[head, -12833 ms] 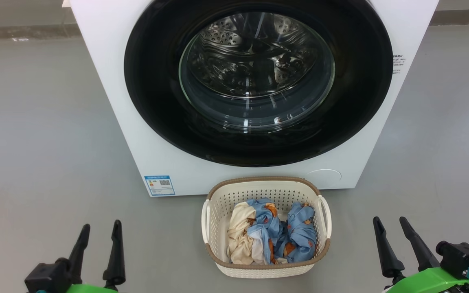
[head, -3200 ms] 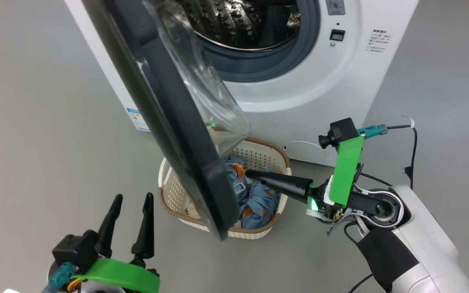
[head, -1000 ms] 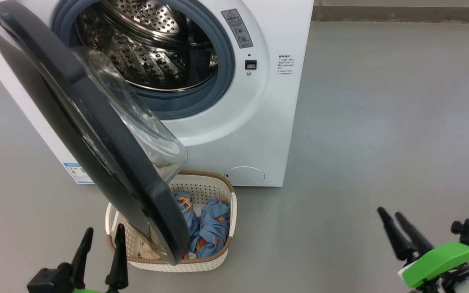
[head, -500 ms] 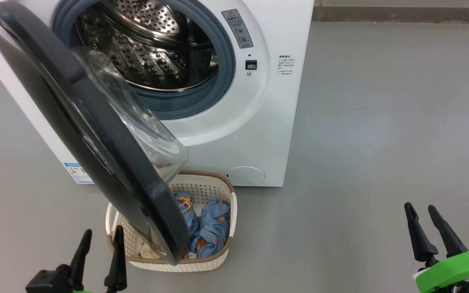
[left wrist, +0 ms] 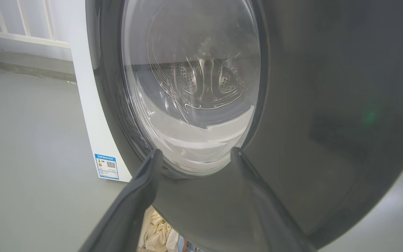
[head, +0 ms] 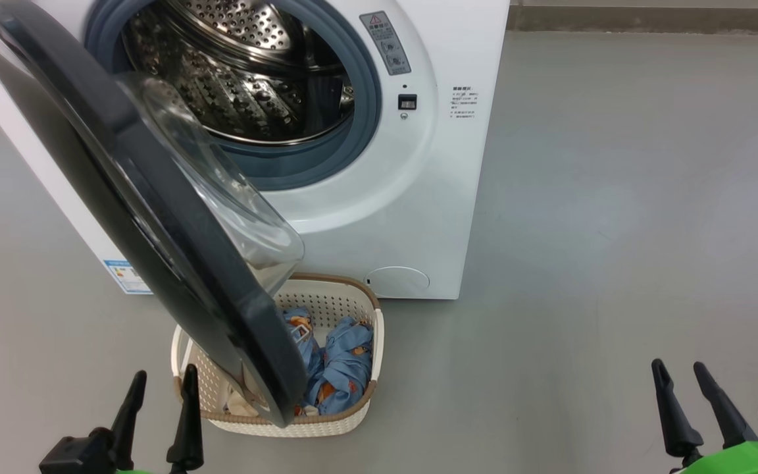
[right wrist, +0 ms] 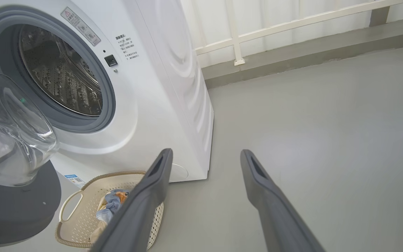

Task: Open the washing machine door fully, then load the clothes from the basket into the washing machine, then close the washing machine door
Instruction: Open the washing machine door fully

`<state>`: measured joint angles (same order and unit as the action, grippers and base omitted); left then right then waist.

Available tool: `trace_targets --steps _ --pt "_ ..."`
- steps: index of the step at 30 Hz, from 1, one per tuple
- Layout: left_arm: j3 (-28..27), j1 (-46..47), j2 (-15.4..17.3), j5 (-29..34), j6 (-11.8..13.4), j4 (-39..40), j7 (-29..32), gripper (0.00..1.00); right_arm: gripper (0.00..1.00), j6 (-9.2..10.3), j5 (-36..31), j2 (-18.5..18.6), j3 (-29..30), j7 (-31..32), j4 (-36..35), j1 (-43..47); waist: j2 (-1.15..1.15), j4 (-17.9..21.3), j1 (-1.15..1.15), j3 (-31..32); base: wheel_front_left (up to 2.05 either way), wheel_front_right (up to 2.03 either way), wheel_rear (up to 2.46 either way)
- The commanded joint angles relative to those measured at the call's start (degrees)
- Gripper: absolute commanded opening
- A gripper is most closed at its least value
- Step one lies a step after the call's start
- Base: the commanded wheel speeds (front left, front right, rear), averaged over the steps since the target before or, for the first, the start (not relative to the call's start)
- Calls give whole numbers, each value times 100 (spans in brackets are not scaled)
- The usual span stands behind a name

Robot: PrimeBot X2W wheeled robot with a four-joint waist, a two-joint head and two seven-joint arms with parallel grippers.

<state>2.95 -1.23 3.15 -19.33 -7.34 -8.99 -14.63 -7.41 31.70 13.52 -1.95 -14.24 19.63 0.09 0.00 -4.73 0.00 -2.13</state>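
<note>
Door: washing machine door [head: 149,217] stands roughly half open, hinged at the left, with its free edge hanging over the basket [head: 326,426].
Clothes: light-blue clothes [head: 346,359] lie in the basket, partly under that edge, just before the washing machine [head: 458,197].
Left gripper: left gripper [head: 164,373] is the nearer one and faces the door's outer face; its fingers are spread and empty.
Right gripper: right gripper [head: 678,365] sits well apart to the right, on the door's inner side; its fingers are spread and empty.
Next move: the door likely needs a push further left, and that push has to come from its inner side.

bare laundry corner, looks like a test space, white front-load washing machine [head: 458,197] standing alone on smooth grey floor [head: 616,197], basket [head: 333,304] of clothes [head: 346,362] before it, white railing [right wrist: 233,35] on low kerb [right wrist: 310,54] behind
</note>
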Motion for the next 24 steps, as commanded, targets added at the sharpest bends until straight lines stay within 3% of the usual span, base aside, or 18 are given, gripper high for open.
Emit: trace_targets --steps 1,17,18,20,21,22,23,24 --pt "-214 137 104 48 -14 166 -37 100 100 -8 -99 43 -69 -75 -152 45 0 5 0 -13 0 0 0" --pt "-246 219 77 33 -14 144 -37 100 100 -8 -209 -117 22 -75 -209 59 0 20 0 -84 0 0 0" --pt "-252 221 74 22 -14 137 -37 93 100 -8 -210 -122 24 -75 -214 60 0 17 0 -80 0 0 0" --pt "-282 230 65 -29 -14 132 -37 37 100 -8 -214 -131 27 -75 -225 66 0 7 0 -69 0 0 0" --pt "-282 230 65 -29 -14 132 -37 37 100 -8 -214 -131 27 -75 -225 66 0 7 0 -69 0 0 0" --pt "-281 233 62 -42 -14 129 -37 11 100 -8 -216 -136 29 -75 -230 71 0 2 0 -64 0 0 0" --pt "-273 235 59 -50 -14 128 -37 0 100 -8 -216 -141 31 -75 -233 74 0 -6 0 -59 0 0 0" --pt "-273 241 57 -65 -14 137 -37 0 100 -8 -217 -145 32 -75 -238 77 0 -14 0 -55 0 0 0"
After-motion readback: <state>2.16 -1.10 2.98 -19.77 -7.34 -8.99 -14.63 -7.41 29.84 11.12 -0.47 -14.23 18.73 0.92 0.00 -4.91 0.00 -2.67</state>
